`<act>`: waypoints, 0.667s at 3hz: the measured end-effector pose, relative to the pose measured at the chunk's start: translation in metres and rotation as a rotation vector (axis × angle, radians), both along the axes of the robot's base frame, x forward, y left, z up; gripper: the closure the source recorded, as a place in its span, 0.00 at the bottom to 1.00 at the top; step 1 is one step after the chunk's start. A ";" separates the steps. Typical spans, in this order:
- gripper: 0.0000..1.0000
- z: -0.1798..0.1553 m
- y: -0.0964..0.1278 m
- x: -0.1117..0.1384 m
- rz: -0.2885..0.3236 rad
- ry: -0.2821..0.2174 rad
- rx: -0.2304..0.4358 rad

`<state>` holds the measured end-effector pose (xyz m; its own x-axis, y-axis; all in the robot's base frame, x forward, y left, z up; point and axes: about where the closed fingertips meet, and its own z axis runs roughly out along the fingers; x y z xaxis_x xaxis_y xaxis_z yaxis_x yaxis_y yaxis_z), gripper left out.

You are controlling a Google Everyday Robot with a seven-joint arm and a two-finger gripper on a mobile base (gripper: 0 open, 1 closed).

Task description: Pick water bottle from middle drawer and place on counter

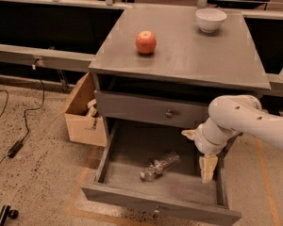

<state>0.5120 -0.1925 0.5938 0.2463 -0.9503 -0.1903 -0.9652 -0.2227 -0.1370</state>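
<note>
The water bottle lies on its side in the open drawer, cap end toward the front left. My gripper hangs over the right side of the drawer, to the right of the bottle and apart from it. Its cream fingers are spread open and hold nothing. The grey counter tops the cabinet above.
A red apple and a white bowl stand on the counter. A shut drawer front with a round knob is above the open drawer. A cardboard box stands left of the cabinet. Cables lie on the floor.
</note>
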 end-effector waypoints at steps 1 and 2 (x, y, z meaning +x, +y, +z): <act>0.00 -0.056 0.016 0.012 0.104 0.043 0.027; 0.00 -0.093 0.031 0.018 0.173 0.079 0.043</act>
